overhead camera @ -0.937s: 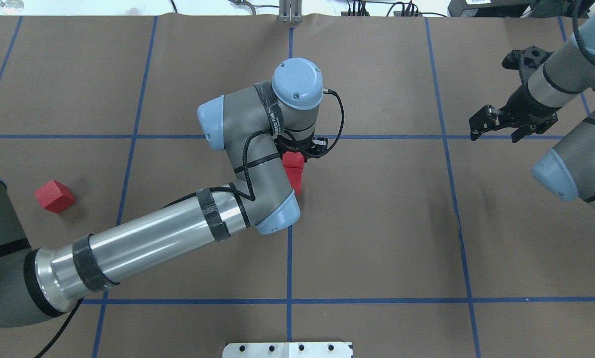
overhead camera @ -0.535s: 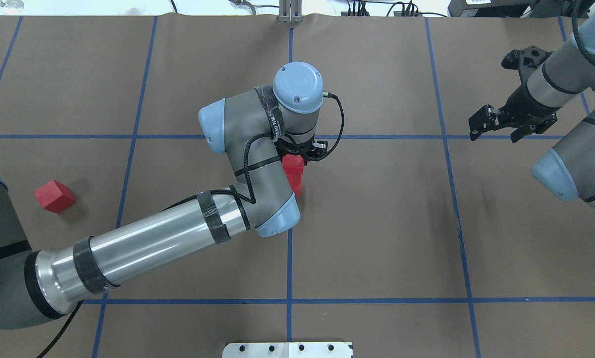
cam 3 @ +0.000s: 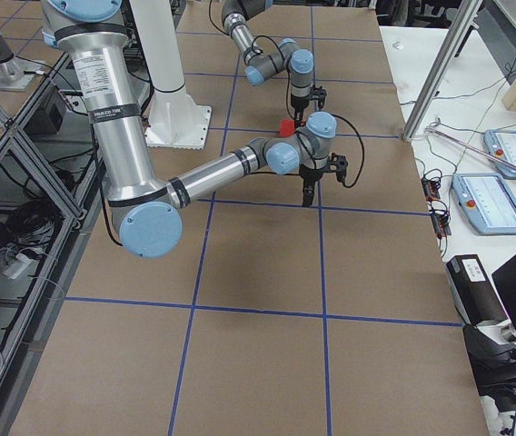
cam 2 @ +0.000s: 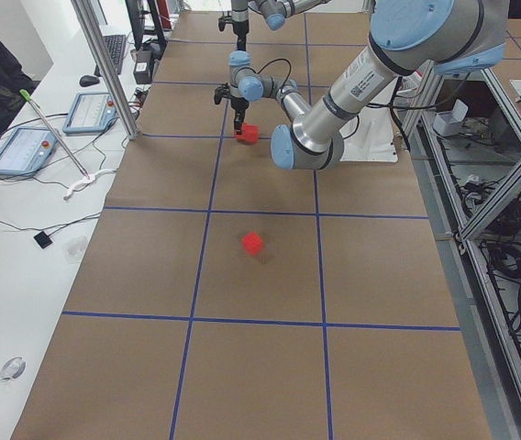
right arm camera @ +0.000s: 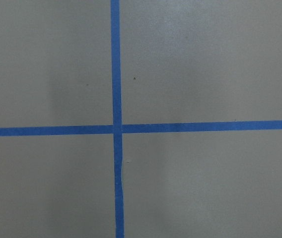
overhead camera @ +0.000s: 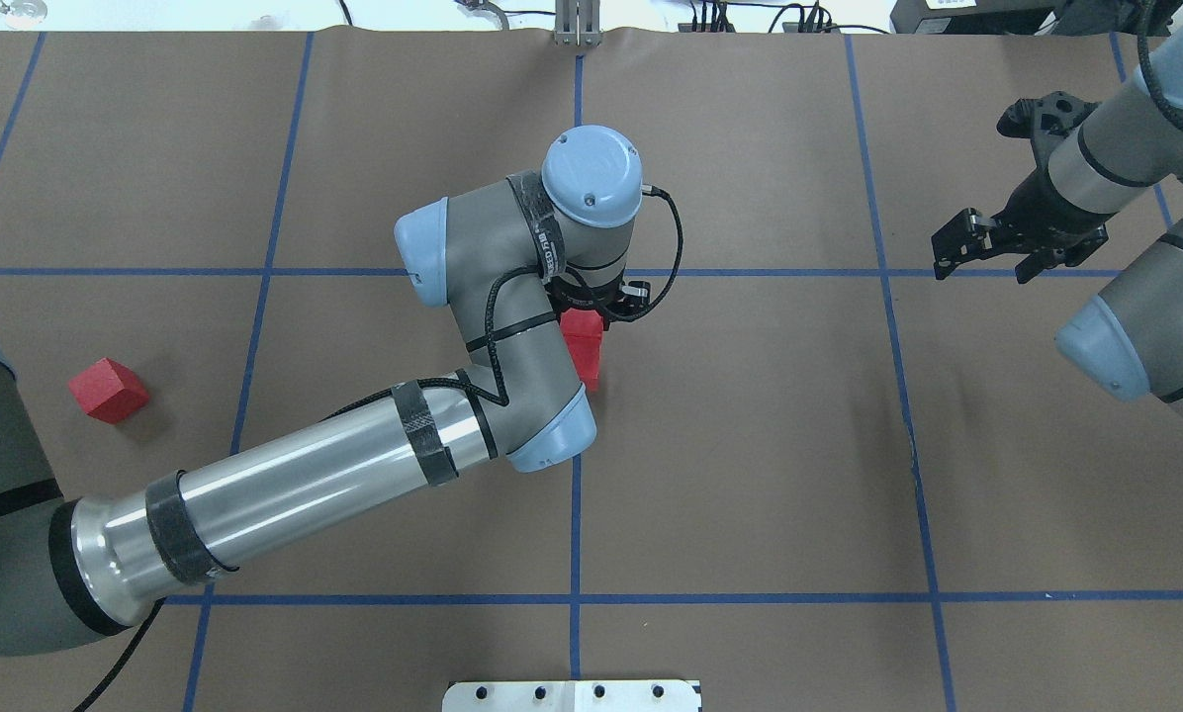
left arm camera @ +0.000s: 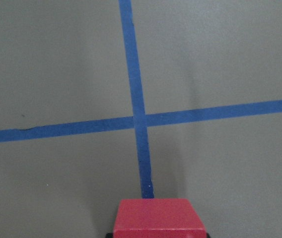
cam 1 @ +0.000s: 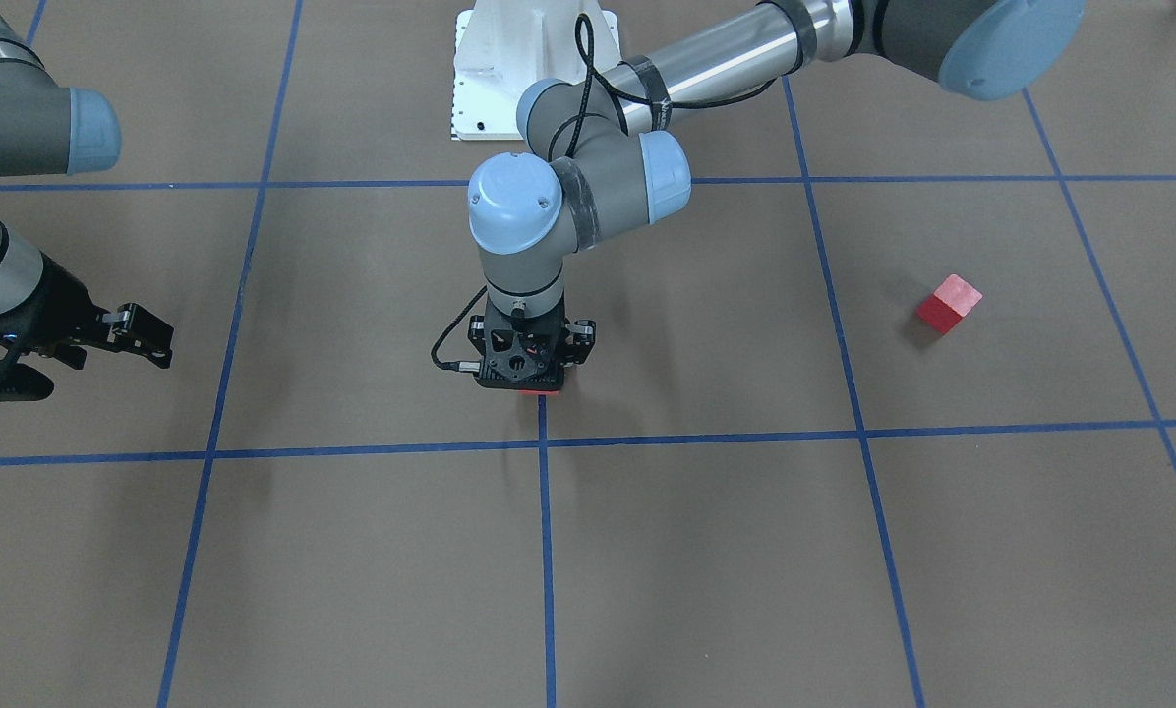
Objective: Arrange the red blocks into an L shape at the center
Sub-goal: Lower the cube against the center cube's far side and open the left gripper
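My left gripper (overhead camera: 592, 307) points straight down near the center tape crossing (overhead camera: 578, 272) and is shut on a red block (overhead camera: 583, 331). The block shows between the fingertips at the bottom of the left wrist view (left arm camera: 158, 217), just short of the crossing (left arm camera: 140, 120). A second red block (overhead camera: 591, 372) sits right against it on the robot's side, partly hidden by the wrist. The third red block (overhead camera: 108, 390) lies loose far to the left, and also shows in the front view (cam 1: 949, 303). My right gripper (overhead camera: 992, 259) is open and empty at the far right, above the floor.
The white robot base plate (overhead camera: 572, 695) is at the near edge. The left forearm (overhead camera: 295, 494) stretches across the left-centre squares. The right wrist view shows only brown floor and a tape crossing (right arm camera: 116, 129).
My left gripper still holds its red block beside the second block. The right arm and the loose block have not moved.
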You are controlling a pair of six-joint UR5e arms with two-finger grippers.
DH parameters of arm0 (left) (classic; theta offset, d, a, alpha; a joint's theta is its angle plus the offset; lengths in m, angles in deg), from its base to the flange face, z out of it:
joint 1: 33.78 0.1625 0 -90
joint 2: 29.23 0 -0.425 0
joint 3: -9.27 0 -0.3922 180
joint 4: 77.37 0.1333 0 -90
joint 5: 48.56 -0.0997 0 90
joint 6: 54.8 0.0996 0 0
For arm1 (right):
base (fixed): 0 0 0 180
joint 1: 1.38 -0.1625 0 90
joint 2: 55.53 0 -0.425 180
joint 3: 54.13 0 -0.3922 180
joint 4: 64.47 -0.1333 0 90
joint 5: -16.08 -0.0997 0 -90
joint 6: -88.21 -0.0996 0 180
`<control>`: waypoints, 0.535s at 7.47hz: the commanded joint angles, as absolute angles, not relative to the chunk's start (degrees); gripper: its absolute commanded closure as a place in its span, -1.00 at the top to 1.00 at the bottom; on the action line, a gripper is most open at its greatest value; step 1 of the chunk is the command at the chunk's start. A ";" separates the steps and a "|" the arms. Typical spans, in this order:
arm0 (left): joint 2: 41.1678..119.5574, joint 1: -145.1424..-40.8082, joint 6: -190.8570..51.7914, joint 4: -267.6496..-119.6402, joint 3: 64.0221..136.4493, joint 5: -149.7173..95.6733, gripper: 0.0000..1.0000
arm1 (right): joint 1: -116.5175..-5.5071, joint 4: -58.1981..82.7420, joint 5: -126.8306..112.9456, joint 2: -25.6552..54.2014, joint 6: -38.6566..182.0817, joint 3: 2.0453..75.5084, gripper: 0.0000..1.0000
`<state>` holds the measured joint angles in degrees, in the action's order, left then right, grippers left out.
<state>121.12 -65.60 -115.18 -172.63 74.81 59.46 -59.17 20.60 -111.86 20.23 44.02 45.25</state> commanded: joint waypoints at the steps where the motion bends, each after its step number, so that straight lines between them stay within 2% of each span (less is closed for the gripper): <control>1: 121.06 -65.51 -115.18 -172.64 74.83 59.46 -1.00 | -59.21 20.60 -111.80 20.23 44.09 45.19 1.00; 3: 121.06 -65.25 -115.18 -172.64 74.74 59.46 -1.00 | -59.21 20.60 -111.80 20.31 44.09 45.19 1.00; 4: 121.06 -65.24 -115.18 -172.73 74.74 59.46 -0.69 | -59.21 20.60 -111.80 20.23 44.09 45.19 1.00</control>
